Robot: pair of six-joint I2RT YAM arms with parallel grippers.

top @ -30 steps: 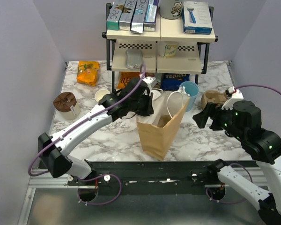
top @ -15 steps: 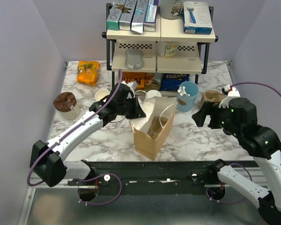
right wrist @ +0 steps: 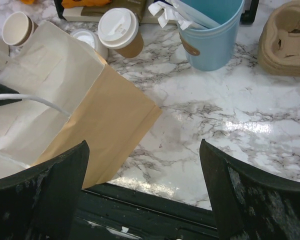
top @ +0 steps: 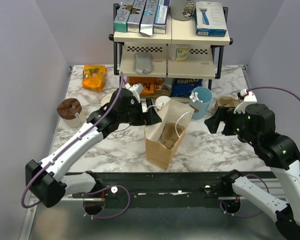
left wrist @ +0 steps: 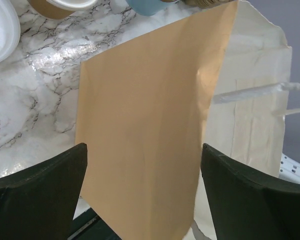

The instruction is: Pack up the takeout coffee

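Observation:
The takeout coffee (top: 162, 101) (right wrist: 121, 32), a tan cup with a white lid, stands on the marble just behind the brown paper bag (top: 166, 140) (right wrist: 105, 125) (left wrist: 145, 125). The bag stands open, tilted, its white handles loose. My left gripper (top: 154, 117) (left wrist: 144, 150) is open at the bag's upper left side. The bag's brown wall fills most of the view between its fingers. My right gripper (top: 214, 125) (right wrist: 144, 145) hangs open over bare marble right of the bag, holding nothing.
A light-blue cup (top: 201, 101) (right wrist: 210, 32) with white packets and a pulp cup carrier (top: 227, 105) (right wrist: 287, 37) stand at the right. A lidless tan cup (top: 109, 101) (right wrist: 17, 28) stands left of the coffee. The shelf rack (top: 167, 50) lines the back.
My left gripper has opened and let go of the bag after dragging it to the left. The bag has settled slightly back to the right. The right arm has barely moved.

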